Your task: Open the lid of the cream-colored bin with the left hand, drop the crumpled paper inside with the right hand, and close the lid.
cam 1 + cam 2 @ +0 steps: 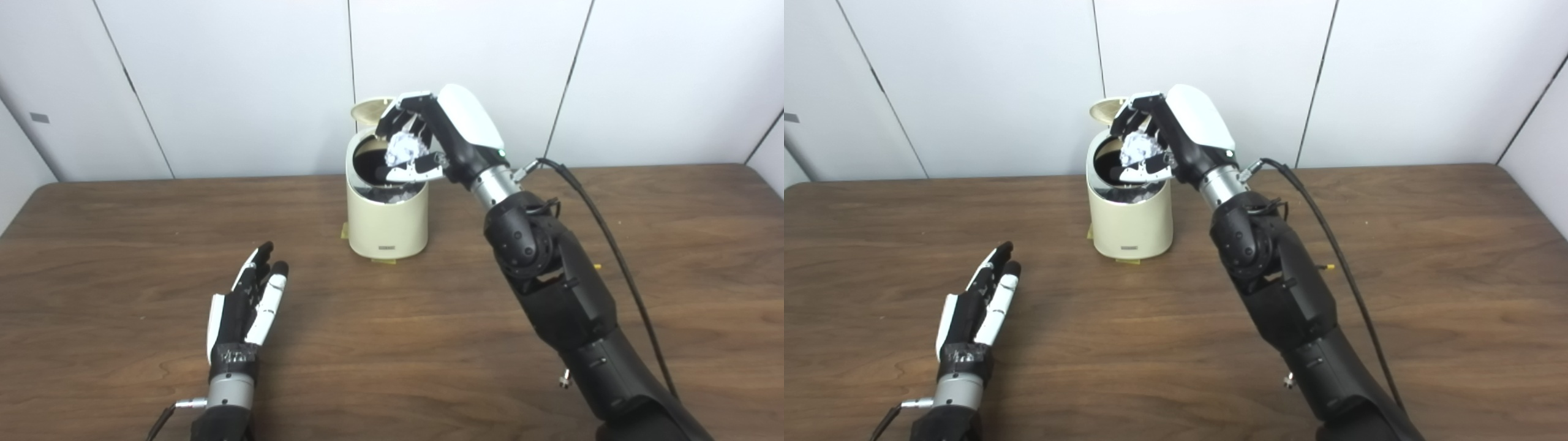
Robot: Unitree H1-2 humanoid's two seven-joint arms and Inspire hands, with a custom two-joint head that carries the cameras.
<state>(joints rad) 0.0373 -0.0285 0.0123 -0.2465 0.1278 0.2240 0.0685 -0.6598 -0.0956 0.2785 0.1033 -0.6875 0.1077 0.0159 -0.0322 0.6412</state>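
The cream-colored bin (388, 223) stands at the back middle of the table, its round lid (369, 109) tipped up behind the dark opening. My right hand (422, 138) hangs right over that opening, fingers curled around the white crumpled paper (404, 149), which sits just above the rim. A pale reflection shows in the bin's glossy dark top panel near the front rim. My left hand (248, 306) lies low over the table at the front left, well apart from the bin, fingers stretched out and holding nothing.
The brown wooden table (122, 245) runs from edge to edge of the view, with white wall panels close behind the bin. A black cable (612, 245) trails from my right wrist along the arm. Small yellow tape pieces (383, 261) sit at the bin's base.
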